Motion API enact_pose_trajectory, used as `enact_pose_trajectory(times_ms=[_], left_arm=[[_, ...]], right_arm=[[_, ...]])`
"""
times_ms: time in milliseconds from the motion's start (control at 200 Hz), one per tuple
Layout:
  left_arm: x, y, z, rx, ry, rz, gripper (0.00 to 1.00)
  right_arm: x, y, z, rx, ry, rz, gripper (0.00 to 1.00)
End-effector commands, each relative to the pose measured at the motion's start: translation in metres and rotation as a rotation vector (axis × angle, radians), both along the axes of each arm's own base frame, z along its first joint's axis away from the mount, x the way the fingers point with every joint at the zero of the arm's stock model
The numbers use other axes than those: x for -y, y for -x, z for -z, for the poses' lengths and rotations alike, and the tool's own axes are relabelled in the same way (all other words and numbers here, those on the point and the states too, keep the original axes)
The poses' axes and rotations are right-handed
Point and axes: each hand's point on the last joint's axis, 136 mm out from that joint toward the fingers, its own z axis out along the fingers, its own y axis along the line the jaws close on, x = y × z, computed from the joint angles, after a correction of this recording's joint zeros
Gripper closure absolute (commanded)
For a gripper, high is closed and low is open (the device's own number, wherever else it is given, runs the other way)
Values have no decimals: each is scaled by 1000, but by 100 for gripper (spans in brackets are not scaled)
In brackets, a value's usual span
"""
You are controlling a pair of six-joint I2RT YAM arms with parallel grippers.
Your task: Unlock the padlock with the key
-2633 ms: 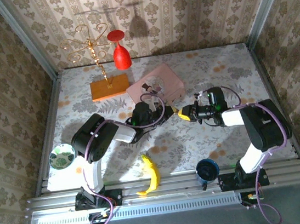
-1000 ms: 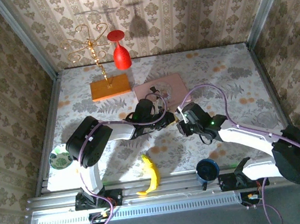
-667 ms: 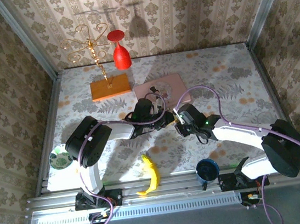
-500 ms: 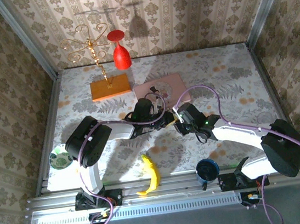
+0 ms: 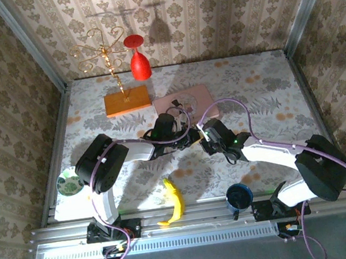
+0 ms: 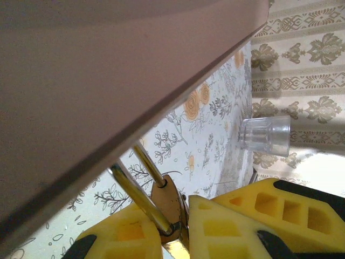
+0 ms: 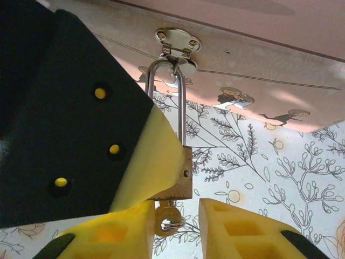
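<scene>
The pale-gold padlock (image 7: 182, 174) hangs by its silvery shackle (image 7: 182, 108) from the hasp (image 7: 178, 39) on the pink box (image 7: 259, 59). My left gripper (image 6: 178, 213) is shut on the padlock body (image 6: 170, 200), its yellow pads on both sides; its finger (image 7: 81, 124) shows left of the lock in the right wrist view. The key (image 7: 168, 216) sticks out of the padlock's underside with a small ring. My right gripper (image 7: 177, 216) is open around the key, the left pad beside it, the right pad apart. In the top view both grippers (image 5: 189, 138) (image 5: 203, 132) meet in front of the box (image 5: 185, 99).
A banana (image 5: 173, 201) and a blue mug (image 5: 238, 195) lie near the front edge, a patterned bowl (image 5: 71, 181) at the left. A gold jewellery stand on an orange base (image 5: 126, 100) stands at the back, a red goblet (image 5: 139, 60) hanging upside down from it. A clear cup (image 6: 264, 135) is by the wall.
My right gripper has crept a little back, closing in on the padlock that the left gripper holds. The left arm has crept a little back too.
</scene>
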Motion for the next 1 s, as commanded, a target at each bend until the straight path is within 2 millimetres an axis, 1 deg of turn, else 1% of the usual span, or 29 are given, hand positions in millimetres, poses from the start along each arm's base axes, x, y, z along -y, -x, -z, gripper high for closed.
enact_pose_trajectory(times_ms=[0,180,355,400,415,445,595,820,995], left_arm=[[3,3,-16,-72,61,17,100],[3,4,-15,-77,60,17,100],[2,3,-14,-78,59,11,100],[1,2,-14,-79,59,9,100],[1,2,-14,-79,60,9,100],[2,2,-14,-79,60,11,100],[3,2,-16,-83,64,13,100],[4,0,-21,-76,72,14,100],[5,1,-23,-79,75,19,100]], right_arm=[[-1,6,13,-40,39,-27,72],[-4,8,12,-38,35,-37,71],[-2,6,-2,-12,25,-18,71],[1,7,-1,-14,30,-9,71],[0,6,-12,9,11,-8,71],[1,7,-17,18,1,-6,71],[7,13,-29,48,-22,1,67],[18,24,-26,15,27,-6,66],[19,27,-25,8,35,-10,66]])
